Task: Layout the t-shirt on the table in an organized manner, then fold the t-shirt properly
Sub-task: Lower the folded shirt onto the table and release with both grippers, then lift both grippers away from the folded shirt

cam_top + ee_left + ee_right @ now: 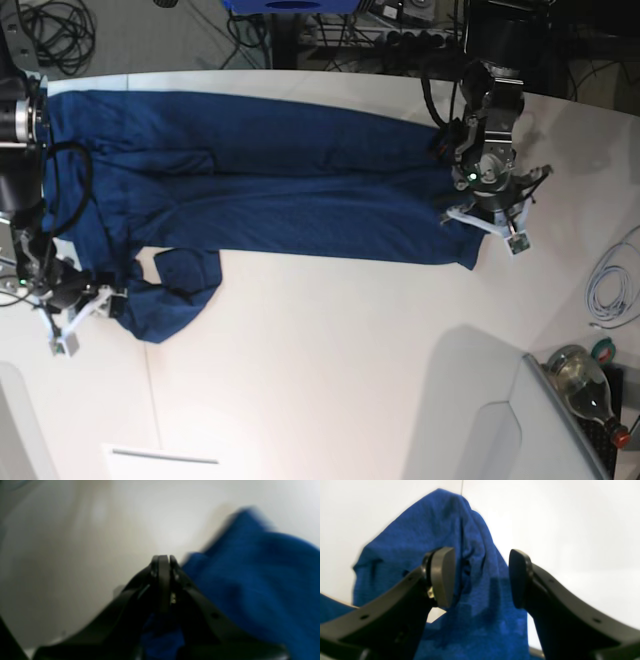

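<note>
Right wrist view: the right gripper [481,577] stood with fingers [442,576] apart, the t-shirt [460,555] bunched between them on the counter [570,530]. The left gripper [163,560], fingers together, was empty over the edge of the blue fabric.

One t-shirt [260,190] lies on one table [330,370]. Two arms stand over it, so two grippers: the left gripper [478,205] and the right gripper [85,300]. At the lower right of the frame sits one bottle [580,380], with one pale cable [612,285] above it.
</note>
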Controlling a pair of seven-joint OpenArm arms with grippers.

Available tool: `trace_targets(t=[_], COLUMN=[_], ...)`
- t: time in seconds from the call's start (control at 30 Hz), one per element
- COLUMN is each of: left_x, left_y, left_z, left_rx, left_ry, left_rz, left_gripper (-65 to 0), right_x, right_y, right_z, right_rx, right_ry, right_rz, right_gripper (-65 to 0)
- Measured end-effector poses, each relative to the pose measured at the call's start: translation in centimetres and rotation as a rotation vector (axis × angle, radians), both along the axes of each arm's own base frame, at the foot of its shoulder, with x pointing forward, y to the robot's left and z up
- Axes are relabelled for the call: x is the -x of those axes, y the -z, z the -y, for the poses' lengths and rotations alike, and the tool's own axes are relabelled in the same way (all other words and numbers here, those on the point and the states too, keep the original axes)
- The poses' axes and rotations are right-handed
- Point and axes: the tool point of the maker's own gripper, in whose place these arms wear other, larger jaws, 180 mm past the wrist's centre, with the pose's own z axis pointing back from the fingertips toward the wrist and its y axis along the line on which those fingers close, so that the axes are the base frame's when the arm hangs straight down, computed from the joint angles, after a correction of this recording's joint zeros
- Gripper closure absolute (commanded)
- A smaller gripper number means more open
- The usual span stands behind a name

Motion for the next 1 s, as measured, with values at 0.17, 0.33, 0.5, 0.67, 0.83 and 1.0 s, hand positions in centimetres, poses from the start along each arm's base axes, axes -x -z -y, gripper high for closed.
trace_targets(t=[0.17,0.33,0.5,0.67,0.83,1.0], left_x=[1.5,1.3,0.7,0.0,0.5,2.4], left_y=[0.1,-0.1,-1.7,-3.3,-3.0,-2.9], left_z=[-1.8,-1.8,-1.4,-1.1,-1.6,-4.2], left_rx=[-0.013,-0.011,-0.006,-0.008,-0.016,-0.026], left_ry=[-0.050,-0.052,-0.040,-0.028,-0.027,-0.106], left_rz=[-0.009,-0.001,0.051,0.098,0.081,0.070], left_gripper=[0.0,0.0,0.0,0.0,0.0,0.0], right_x=[0.6,1.0,1.0,0.8,1.3,3.5], right_y=[1.2,1.5,1.5,1.2,-0.3,-2.8], right_z=[0.4,0.3,0.4,0.3,-1.3,-3.9], right_rx=[-0.005,-0.007,-0.004,-0.005,0.028,0.056], right_ry=[0.025,0.026,0.025,0.021,-0.066,-0.166], right_rz=[0.007,0.003,0.001,0.010,0.044,0.068], right_gripper=[-32.1,-30.2,0.0,0.0,0.0,0.0])
